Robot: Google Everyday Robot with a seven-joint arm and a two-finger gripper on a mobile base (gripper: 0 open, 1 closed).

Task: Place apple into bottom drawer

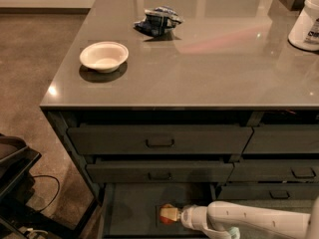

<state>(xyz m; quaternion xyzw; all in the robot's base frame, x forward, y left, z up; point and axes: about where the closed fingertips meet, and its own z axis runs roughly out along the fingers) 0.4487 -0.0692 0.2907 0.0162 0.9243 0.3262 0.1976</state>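
Camera view. The apple lies at the tip of the gripper, low inside the open bottom drawer, near the middle of its floor. We cannot tell whether the gripper is clamped or released. We judge the apple light, firm, smooth-skinned and bruisable, and best held across its widest part.

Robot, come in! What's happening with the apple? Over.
Gripper low inside wide dark grey bottom drawer. Small round red-yellow apple at its tip. Nothing seen blocking.
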